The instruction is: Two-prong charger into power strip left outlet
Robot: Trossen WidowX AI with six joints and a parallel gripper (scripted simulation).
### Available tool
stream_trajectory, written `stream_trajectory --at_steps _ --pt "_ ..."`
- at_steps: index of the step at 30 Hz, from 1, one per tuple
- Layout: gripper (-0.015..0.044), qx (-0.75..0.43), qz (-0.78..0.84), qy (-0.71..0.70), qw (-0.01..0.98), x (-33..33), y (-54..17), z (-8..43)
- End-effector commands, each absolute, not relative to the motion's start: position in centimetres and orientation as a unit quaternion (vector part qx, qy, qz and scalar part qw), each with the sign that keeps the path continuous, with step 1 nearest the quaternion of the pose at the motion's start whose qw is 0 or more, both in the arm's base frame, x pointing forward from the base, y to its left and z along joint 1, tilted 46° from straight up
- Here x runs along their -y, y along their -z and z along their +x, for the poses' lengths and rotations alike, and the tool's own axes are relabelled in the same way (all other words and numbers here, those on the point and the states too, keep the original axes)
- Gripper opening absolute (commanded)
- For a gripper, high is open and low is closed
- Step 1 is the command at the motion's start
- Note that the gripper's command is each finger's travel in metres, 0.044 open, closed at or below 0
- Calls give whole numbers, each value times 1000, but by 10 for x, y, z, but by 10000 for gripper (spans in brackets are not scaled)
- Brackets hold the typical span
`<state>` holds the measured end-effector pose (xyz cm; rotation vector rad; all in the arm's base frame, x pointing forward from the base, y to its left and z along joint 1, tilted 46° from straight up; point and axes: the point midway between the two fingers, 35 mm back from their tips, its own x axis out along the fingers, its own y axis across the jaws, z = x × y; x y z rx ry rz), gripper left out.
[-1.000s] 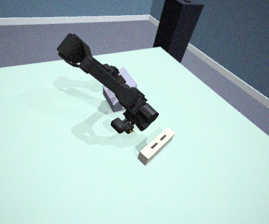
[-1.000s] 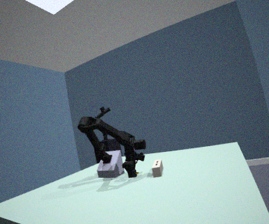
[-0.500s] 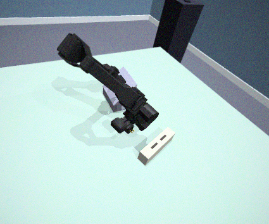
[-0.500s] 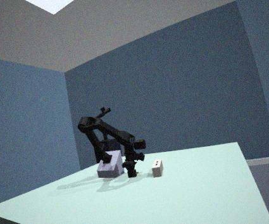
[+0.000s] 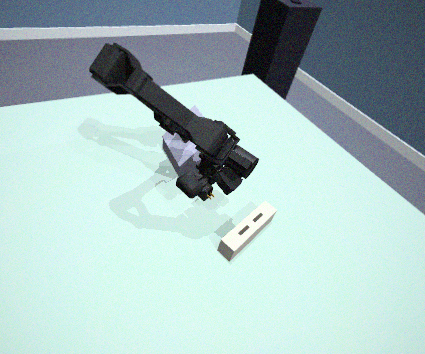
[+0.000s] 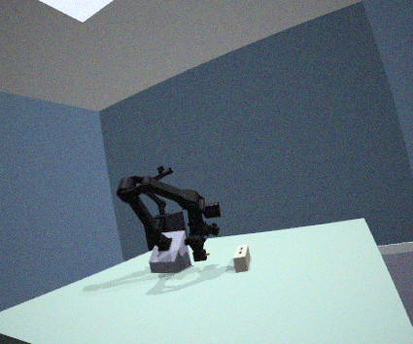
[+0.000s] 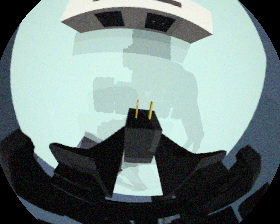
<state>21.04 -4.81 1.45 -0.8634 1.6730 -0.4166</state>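
Observation:
The black charger (image 7: 142, 142) stands between the two fingers in the wrist view, its two gold prongs pointing up the frame toward the power strip. My gripper (image 7: 139, 131) (image 5: 206, 194) (image 6: 200, 255) is shut on the charger's sides. In the top and exterior views the fingers hide most of the charger and only the prongs show. The white power strip (image 5: 232, 243) (image 6: 241, 262) (image 7: 81, 9) lies apart from the prongs, across a gap. Its side facing the charger shows a left outlet (image 7: 110, 19) and a right outlet (image 7: 158, 21), both dark. The charger is clear of the table.
The pale green table (image 5: 101, 300) (image 6: 317, 292) bears the strip and the arm. The arm's pale lilac base block (image 5: 180, 151) (image 6: 171, 262) is behind the gripper. A tall dark pillar (image 5: 281, 45) stands beyond the table's far edge.

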Motion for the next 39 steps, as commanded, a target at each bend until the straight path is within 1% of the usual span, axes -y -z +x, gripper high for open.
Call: stream_trajectory --at_steps 1,39 --pt "0 -712 -365 179 572 42 -21 209" --pt "0 -711 -363 178 576 31 40 229"
